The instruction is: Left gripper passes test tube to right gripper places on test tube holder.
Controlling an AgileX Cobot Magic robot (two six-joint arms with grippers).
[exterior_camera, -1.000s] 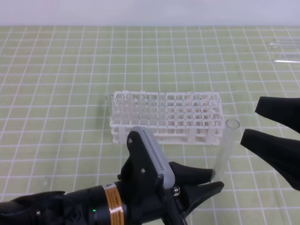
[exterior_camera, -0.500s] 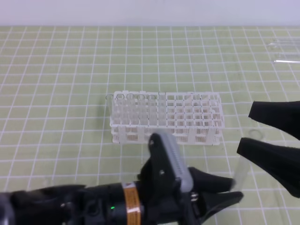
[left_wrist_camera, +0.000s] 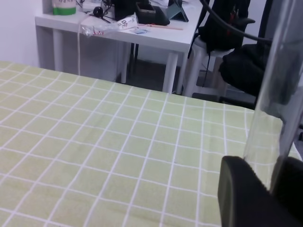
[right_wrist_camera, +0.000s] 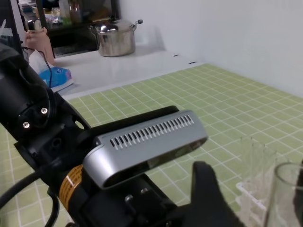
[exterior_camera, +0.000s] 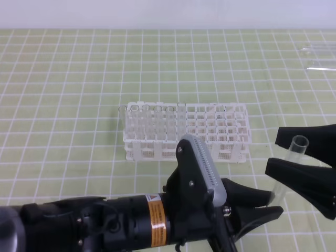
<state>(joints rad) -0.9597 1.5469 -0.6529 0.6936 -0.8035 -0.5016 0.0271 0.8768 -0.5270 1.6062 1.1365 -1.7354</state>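
Slender clear glass test tube (exterior_camera: pixel 290 160) stands near-upright, base clamped in black left tool w/ orange-brown band (exterior_camera: pixel 269 203). Its open rim sits between black right tool's (exterior_camera: pixel 297 150) parted fingers, not yet gripped.

Clear test tube (exterior_camera: pixel 292 156), white test tube holder (exterior_camera: pixel 186 131), black left gripper (exterior_camera: pixel 257 206), green white-gridded mat (exterior_camera: pixel 63 79)

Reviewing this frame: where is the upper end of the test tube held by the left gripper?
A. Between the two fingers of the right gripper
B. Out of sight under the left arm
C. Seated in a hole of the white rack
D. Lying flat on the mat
A: in the high view the test tube rises from the left gripper, and its open rim sits between the right gripper fingers, clear of the rack.
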